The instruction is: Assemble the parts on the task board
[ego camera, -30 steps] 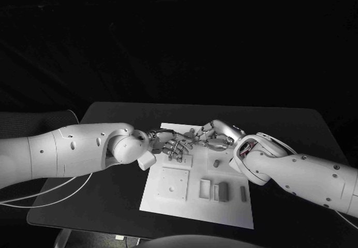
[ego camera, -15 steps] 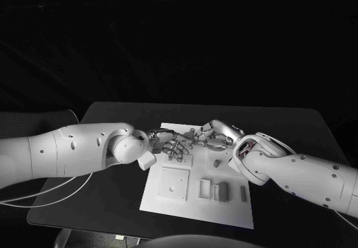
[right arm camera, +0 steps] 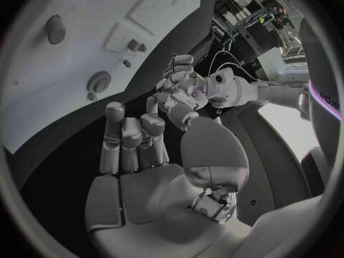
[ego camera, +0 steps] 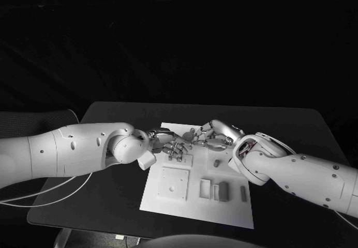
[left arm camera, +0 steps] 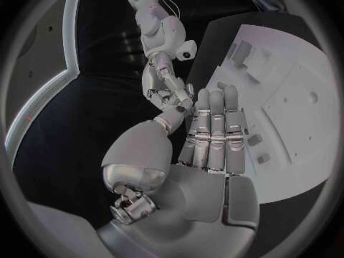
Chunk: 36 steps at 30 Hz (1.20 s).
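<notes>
The white task board (ego camera: pixel 195 199) lies flat mid-table; small grey parts (ego camera: pixel 243 193) stand along its near right.

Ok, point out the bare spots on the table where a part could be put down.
Bare black table lies left of the white board, under the left arm, and again along the far edge behind both hands. The board's far end is crowded: the left hand and right hand meet there. Its near half carries blocks and a square plate.
</notes>
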{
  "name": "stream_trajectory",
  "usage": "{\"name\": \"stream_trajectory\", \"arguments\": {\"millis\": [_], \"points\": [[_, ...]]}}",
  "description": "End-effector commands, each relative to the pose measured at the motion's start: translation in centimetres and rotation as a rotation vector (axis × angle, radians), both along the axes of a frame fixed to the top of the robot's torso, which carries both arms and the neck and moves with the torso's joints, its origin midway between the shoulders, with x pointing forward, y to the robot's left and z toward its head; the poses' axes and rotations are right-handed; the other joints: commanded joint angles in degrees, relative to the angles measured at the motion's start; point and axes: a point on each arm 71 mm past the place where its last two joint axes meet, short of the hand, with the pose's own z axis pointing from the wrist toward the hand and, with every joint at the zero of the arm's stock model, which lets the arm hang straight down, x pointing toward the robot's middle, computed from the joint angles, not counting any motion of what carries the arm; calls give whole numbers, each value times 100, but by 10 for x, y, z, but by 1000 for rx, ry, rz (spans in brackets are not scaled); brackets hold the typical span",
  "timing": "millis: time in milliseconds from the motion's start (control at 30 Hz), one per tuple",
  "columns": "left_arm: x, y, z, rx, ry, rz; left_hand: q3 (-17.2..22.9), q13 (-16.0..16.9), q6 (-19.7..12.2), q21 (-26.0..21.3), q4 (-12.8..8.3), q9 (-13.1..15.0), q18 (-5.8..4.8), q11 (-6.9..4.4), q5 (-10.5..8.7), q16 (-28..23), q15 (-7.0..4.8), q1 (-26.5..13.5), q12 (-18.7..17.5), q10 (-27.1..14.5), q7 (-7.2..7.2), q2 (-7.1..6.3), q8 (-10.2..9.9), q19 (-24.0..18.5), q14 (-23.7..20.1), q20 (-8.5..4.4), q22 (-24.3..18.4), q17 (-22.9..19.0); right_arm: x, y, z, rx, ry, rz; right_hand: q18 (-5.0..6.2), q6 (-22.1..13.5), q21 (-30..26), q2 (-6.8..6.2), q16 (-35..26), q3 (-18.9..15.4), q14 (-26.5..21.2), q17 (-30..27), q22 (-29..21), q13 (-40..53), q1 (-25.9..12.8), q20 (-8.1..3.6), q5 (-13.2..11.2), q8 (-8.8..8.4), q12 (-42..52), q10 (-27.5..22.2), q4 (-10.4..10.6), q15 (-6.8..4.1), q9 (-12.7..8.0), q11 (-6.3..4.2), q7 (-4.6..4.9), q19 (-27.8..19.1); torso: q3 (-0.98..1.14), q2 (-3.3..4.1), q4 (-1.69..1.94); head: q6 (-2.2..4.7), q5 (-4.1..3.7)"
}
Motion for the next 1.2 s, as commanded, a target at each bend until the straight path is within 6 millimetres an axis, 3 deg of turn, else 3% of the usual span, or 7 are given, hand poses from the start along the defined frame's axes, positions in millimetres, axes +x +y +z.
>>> {"name": "stream_trajectory", "arguments": {"millis": [33,500,633,767,933,1200], "points": [[1,-1,2,-9,-24,2,57,10,68,-4,-2,8,43,-6,-24,34,-3,54,34,63,-7,34,45,43,34,-15,15,7,-2,2,1,1,-5,15,88,59,38,-17,3,36,52,-10,77,-6,53,-28,26,17,-25,50,-5,-82,-1,7,0,26,3,-1,-2,-2,3],[1,0,2,0,-36,-7,145,5,135,-2,-17,28,28,-22,-24,43,-4,45,21,107,-47,171,87,22,32,-20,70,11,-2,1,2,40,8,-1,88,-8,26,-78,-15,5,44,-16,70,-10,17,-26,6,-23,-44,39,-3,-87,-14,22,18,21,3,-1,-1,-12,0],[0,0,3,-2,-38,-19,153,5,156,-1,-31,36,27,-28,-25,48,-6,43,21,125,-50,192,101,15,32,-22,86,14,1,-3,1,65,25,-25,88,-692,-24,-260,-73,-107,-55,-22,59,-41,-22,1,-94,-409,-159,-140,-2,45,-184,209,217,-49,2,-1,-2,-14,-3],[0,-1,3,-2,-56,-26,157,7,178,0,-39,45,25,-35,-24,51,-7,43,24,144,-58,202,116,10,31,-23,98,16,2,-7,1,79,35,-35,87,-1136,-47,-438,-85,-366,-108,-13,57,-57,-238,46,-144,-658,-213,-273,8,226,-307,394,400,-86,0,0,0,-13,0],[-1,-2,4,6,-82,-46,169,7,190,2,-46,52,25,-39,-24,57,-10,55,23,155,-64,222,124,7,32,-26,112,19,3,-12,-1,100,70,-51,88,-1319,-83,-458,-91,-639,-166,-1,50,-57,-376,84,-140,-754,-210,-376,11,331,-375,488,502,-132,-1,-1,0,-4,-1],[2,-1,7,105,-229,-96,177,6,194,8,-58,59,27,-41,-24,64,-13,73,19,161,-68,237,130,7,36,-32,129,24,12,-35,-12,239,316,-160,88,-1315,-125,-379,-93,-819,-207,6,37,-60,-500,115,-138,-744,-173,-430,37,356,-411,510,522,-158,2,1,1,-6,-3]]}}
